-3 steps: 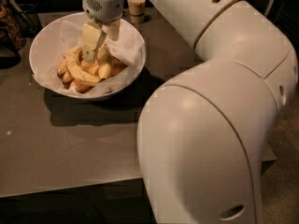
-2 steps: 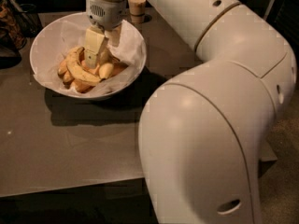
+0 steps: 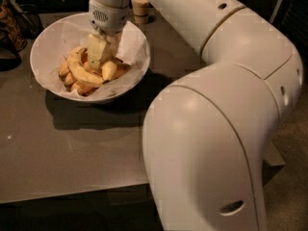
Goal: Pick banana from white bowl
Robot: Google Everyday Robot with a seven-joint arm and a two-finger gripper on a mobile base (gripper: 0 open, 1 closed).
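The white bowl (image 3: 48, 42), lined with crinkled white paper, stands at the back left of the grey table. My gripper (image 3: 100, 57) reaches straight down into its middle, among the fruit. A thick yellow banana (image 3: 109, 70) shows partly just to the right of the gripper's tip; the rest of it is hidden behind the gripper. A slimmer, curved banana (image 3: 81, 73) lies in front of the gripper, with stubby orange pieces (image 3: 83, 88) under and beside it.
A small brown-topped cup (image 3: 140, 6) stands just behind the bowl. Dark objects (image 3: 12, 30) sit at the table's left edge. My bulky white arm (image 3: 207, 129) covers the right side of the table (image 3: 72, 153).
The gripper has moved down and slightly right, deeper into the bowl among the fruit. The bowl and fruit have not visibly shifted.
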